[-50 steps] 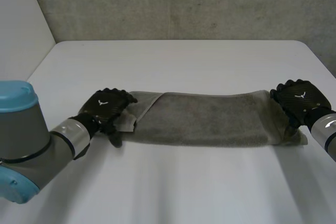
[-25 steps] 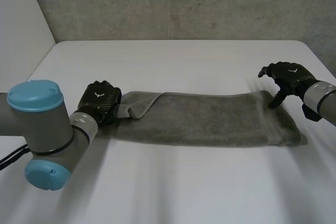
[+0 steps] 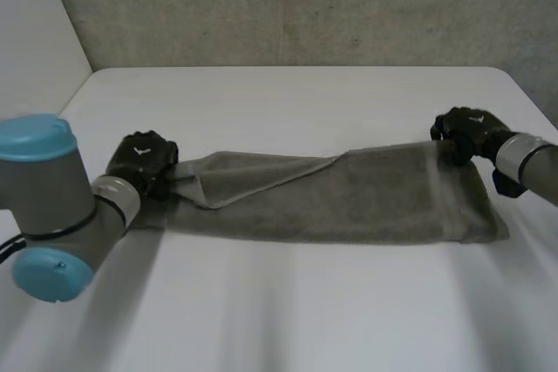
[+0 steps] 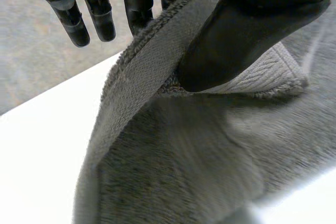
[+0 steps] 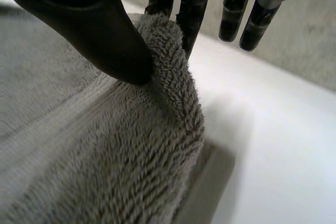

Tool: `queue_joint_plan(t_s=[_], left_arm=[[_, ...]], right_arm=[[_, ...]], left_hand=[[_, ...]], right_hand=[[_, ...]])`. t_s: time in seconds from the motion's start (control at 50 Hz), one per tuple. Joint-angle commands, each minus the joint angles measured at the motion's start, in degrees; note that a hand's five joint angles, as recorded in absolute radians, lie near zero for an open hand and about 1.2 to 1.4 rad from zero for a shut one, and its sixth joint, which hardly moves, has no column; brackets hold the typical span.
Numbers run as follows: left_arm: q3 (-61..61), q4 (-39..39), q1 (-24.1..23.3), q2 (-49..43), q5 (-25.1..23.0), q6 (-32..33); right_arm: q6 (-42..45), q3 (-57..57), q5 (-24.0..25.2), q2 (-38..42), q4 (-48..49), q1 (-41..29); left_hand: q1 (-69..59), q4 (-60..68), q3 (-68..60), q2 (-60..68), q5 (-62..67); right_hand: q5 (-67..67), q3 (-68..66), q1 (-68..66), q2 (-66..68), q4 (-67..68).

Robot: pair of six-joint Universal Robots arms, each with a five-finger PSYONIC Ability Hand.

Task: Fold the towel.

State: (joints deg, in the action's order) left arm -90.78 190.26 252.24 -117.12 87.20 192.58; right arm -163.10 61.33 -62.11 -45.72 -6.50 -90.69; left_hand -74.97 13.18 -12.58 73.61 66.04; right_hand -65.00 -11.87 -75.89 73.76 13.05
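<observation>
Grey terry towel (image 3: 349, 202), long, lying across white table (image 3: 288, 302); left hand (image 3: 139, 158) pinches its left end, thumb against fingers. Far right corner pinched likewise by right hand (image 3: 462, 128).

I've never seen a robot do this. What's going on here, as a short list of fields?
Surface: white table
Item: grey towel, lying as a long strip across it
Left hand: pinching the towel's far edge at its left end
Right hand: pinching the far corner at its right end
Towel state: pinched parts raised, rest flat
</observation>
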Motion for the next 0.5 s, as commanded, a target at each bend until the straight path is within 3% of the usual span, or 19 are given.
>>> queue_joint_plan(t_s=[0.02,0.04,0.12,0.24,0.38,0.5], left_arm=[[-0.01,-1.83,2.47,4.45,-0.89,-2.12],[-0.36,-2.87,3.34,6.54,-1.59,-4.47],[-1.77,-6.91,5.45,13.38,-4.66,-12.37],[-3.62,-8.77,9.41,19.56,-8.45,-16.53],[-2.3,-8.51,14.33,21.94,-13.02,-17.5],[5.17,-6.84,14.07,12.45,-12.85,-17.76]], right_arm=[[0.24,12.14,4.81,-15.98,2.37,0.61],[0.24,12.14,4.81,-15.98,2.37,0.61],[4.18,21.78,6.83,-28.6,1.84,3.67],[11.21,26.73,6.92,-39.35,1.49,8.07],[16.4,26.56,7.09,-39.54,2.53,7.55],[27.02,21.65,5.52,-28.32,7.62,-0.07]], left_hand=[[-5.03,-3.18,2.58,6.39,3.96],[-5.03,-3.18,2.58,6.39,3.96],[-4.72,-3.18,2.58,6.08,3.65],[-3.37,-3.18,2.58,4.73,2.3],[-3.37,-3.18,2.58,4.73,2.3],[-3.37,-3.18,2.58,4.73,2.3]], right_hand=[[-5.0,1.87,-4.11,6.24,-3.05],[-5.0,1.87,-4.11,6.24,-3.05],[-5.0,1.87,-4.11,6.24,-3.05],[-5.0,1.87,-4.11,6.24,-3.05],[-5.0,1.87,-4.11,6.24,-3.05],[-5.0,1.87,-4.11,6.24,-3.05]])
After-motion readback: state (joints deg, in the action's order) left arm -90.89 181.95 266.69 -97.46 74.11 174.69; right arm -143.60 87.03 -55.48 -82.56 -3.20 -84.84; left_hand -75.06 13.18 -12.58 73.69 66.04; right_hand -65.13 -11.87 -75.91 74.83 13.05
